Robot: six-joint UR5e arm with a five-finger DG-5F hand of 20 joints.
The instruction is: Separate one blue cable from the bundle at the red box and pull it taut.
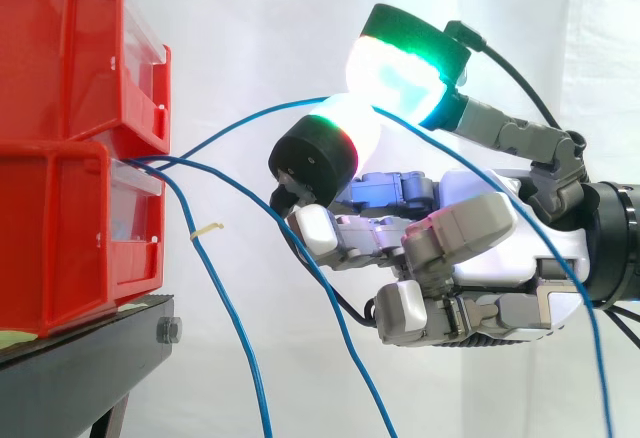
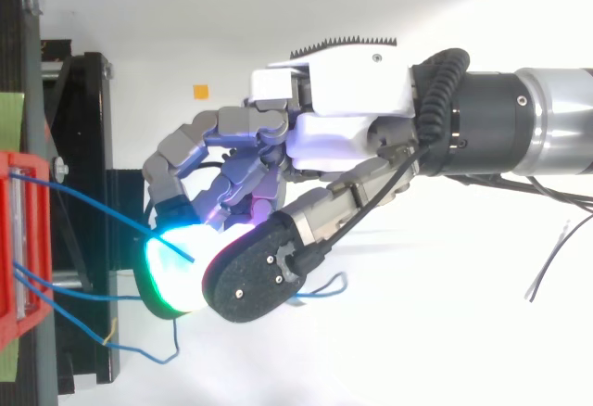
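Side view: hand (image 1: pixel 480 248) pinching one thin blue cable (image 2: pixel 102 214).
I am seeing its glowing pads (image 1: pixel 400 68) clamping it; it is arcing from stacked red plastic bins (image 1: pixel 60 208).

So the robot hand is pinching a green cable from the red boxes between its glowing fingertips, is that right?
Nearly. The cable pinched between the hand's glowing fingertips is blue, not green; the green is only a fingertip's glow. The side view shows it running from the red boxes to that pinch.
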